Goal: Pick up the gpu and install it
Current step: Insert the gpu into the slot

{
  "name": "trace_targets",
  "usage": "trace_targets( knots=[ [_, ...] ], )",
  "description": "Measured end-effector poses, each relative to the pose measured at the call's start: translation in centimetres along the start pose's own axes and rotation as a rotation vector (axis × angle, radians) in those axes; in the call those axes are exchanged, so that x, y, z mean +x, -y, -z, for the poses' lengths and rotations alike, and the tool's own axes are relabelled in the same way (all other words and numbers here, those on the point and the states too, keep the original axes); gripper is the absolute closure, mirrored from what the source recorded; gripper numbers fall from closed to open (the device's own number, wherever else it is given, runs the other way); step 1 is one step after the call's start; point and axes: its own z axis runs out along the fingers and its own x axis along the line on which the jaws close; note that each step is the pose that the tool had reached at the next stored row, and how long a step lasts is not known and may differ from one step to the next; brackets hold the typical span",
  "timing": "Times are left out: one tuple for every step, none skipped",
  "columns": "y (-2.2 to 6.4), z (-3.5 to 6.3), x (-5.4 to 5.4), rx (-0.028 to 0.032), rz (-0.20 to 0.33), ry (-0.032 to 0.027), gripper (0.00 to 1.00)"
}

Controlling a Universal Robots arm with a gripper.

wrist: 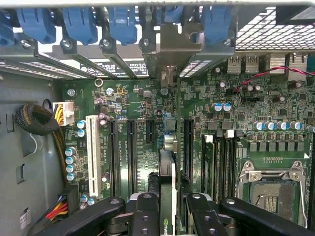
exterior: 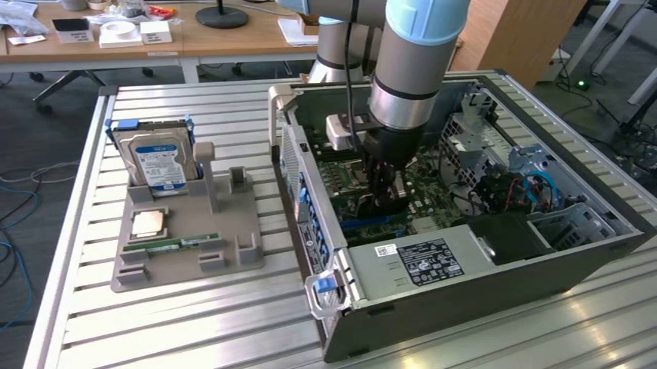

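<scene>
My gripper [exterior: 384, 198] reaches down inside the open computer case [exterior: 462, 254], over the green motherboard [wrist: 138, 128]. In the wrist view the gpu [wrist: 167, 177] appears edge-on as a thin dark card with a grey strip, held upright between the black fingers [wrist: 146, 216]. The gripper [wrist: 170, 219] is shut on it. The card runs along the expansion slots, between two black slots [wrist: 131, 152], and its metal bracket [wrist: 170, 49] reaches the rear slot openings under the blue latches. Whether its edge is seated in a slot is hidden.
A grey holder tray [exterior: 185, 261] on the exterior view's left carries the blue-labelled hard drive [exterior: 159, 157], a CPU [exterior: 151, 223] and a green RAM stick [exterior: 169, 244]. Inside the case are an empty CPU socket [wrist: 270, 189], a white slot [wrist: 92, 152] and cable bundles [wrist: 37, 120].
</scene>
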Motion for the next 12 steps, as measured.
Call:
trace_targets(
  knots=[
    [0.0,-0.02,0.0,0.0,0.0,0.0001,0.74],
    [0.0,-0.06,0.0,0.0001,0.0,0.0003,0.74],
    [0.0,-0.09,0.0,0.0001,0.0,0.0003,0.74],
    [-0.01,-0.1,0.0,-0.0001,0.0,0.0,0.74],
    [-0.01,-0.11,0.0,0.0,0.0,-0.0001,0.74],
    [-0.01,-0.11,0.0,-0.0001,0.0,-0.0002,0.74],
    [-0.01,-0.12,0.0,-0.0001,0.0,-0.0001,0.74],
    [0.0,-0.14,0.0,0.0,0.0,0.0001,0.74],
    [-0.01,-0.18,0.0,0.0001,0.0,0.0002,0.74],
    [-0.01,-0.22,0.0,0.0001,0.0,0.0003,0.74],
    [-0.01,-0.25,0.0,0.0001,0.0,0.0001,0.74],
    [-0.01,-0.27,0.0,0.0,0.0,-0.0001,0.74]
  ],
)
